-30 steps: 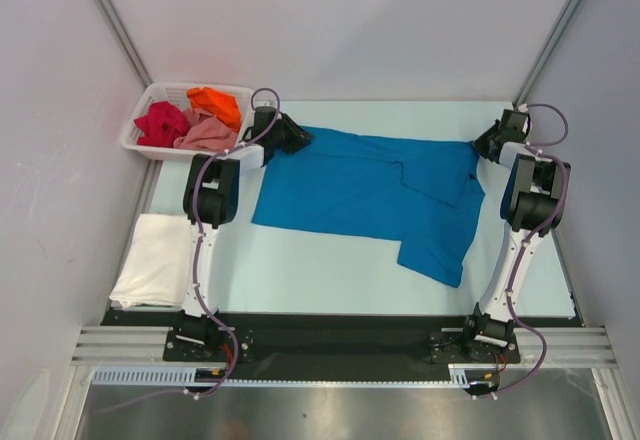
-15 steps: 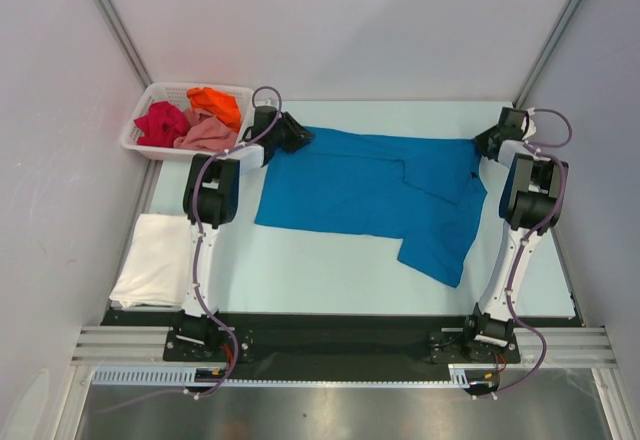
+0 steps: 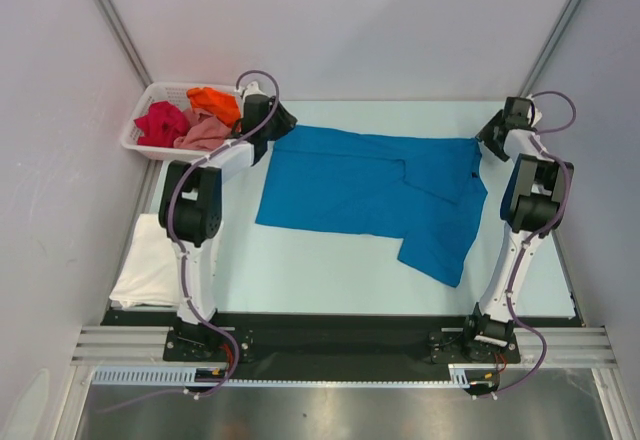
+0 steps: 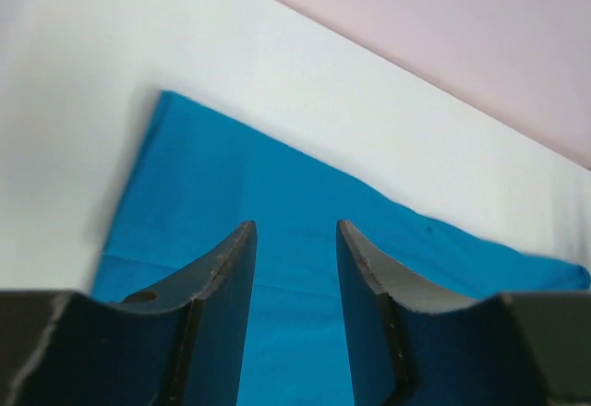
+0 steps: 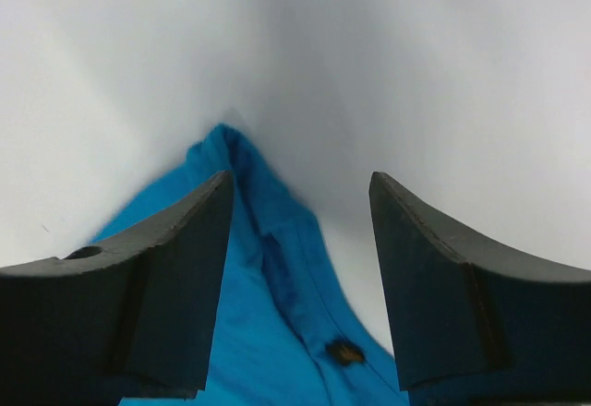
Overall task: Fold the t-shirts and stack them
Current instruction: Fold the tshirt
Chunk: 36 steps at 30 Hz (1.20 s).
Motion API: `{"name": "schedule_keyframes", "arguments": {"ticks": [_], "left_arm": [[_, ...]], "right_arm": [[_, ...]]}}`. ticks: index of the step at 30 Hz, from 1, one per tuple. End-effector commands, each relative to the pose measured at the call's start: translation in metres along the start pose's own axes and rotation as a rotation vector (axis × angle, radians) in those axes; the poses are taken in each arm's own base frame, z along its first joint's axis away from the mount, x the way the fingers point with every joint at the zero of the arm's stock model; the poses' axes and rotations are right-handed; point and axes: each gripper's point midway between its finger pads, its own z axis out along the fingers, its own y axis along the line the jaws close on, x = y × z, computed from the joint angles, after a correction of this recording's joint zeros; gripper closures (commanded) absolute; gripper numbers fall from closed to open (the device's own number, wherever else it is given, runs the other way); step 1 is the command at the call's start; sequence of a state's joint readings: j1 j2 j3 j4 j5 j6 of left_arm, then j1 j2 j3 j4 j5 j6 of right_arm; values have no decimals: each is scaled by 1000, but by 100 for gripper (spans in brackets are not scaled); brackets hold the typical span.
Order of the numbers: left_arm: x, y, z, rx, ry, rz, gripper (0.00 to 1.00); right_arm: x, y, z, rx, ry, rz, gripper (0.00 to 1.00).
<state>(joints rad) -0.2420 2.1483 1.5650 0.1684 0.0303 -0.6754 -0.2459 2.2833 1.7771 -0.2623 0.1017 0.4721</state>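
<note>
The bright blue t-shirt (image 3: 370, 185) lies spread on the pale table, its far part folded over. My left gripper (image 3: 283, 118) hovers at the shirt's far left corner. In the left wrist view that gripper (image 4: 294, 240) is open, and the blue cloth (image 4: 277, 166) lies flat below the gap. At the far right corner, my right gripper (image 3: 488, 140) is open too. The right wrist view shows the gripper (image 5: 300, 185) wide apart over the shirt's edge (image 5: 268, 332), holding nothing. A folded white t-shirt (image 3: 150, 260) rests at the left. Crimson (image 3: 160, 123), orange (image 3: 215, 103) and pink (image 3: 205, 136) shirts are bunched in the basket.
The white slotted basket (image 3: 137, 120) stands at the far left corner, close to my left arm. Grey walls close in the table at the back and on both sides. A black strip and a metal rail (image 3: 340, 345) run along the near edge by the arm bases.
Both grippers have opened and let go of the blue shirt's far corners. My left arm has drawn back toward the basket; the right one has pulled back slightly.
</note>
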Motion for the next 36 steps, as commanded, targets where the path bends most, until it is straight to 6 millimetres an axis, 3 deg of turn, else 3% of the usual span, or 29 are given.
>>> {"name": "schedule_keyframes", "arguments": {"ticks": [1, 3, 6, 10, 11, 14, 18, 21, 25, 36], "left_arm": [[-4, 31, -5, -176, -19, 11, 55], [2, 46, -4, -241, 7, -8, 56], [10, 58, -2, -275, 22, -44, 57], [9, 70, -3, -312, 22, -74, 58], [9, 75, -3, -318, 22, -85, 59], [14, 83, 1, -321, 47, -122, 61], [22, 87, 9, -317, 73, -142, 62], [27, 89, 17, -309, 90, -153, 64], [31, 88, 25, -298, 103, -169, 64], [40, 99, 24, -343, 114, -188, 62]], "right_arm": [[-25, 26, -51, -9, -73, -166, 35], [-18, 40, -61, -15, -90, -244, 34], [1, 84, -82, -71, -124, -353, 36], [11, 110, -93, -137, -126, -392, 39], [31, 135, -100, -209, -95, -424, 40], [60, 160, -106, -291, -28, -458, 44], [98, 179, -102, -359, 44, -507, 52], [118, 186, -99, -374, 70, -547, 57], [132, 184, -94, -360, 92, -567, 55], [138, 176, -90, -339, 107, -574, 53]]}}
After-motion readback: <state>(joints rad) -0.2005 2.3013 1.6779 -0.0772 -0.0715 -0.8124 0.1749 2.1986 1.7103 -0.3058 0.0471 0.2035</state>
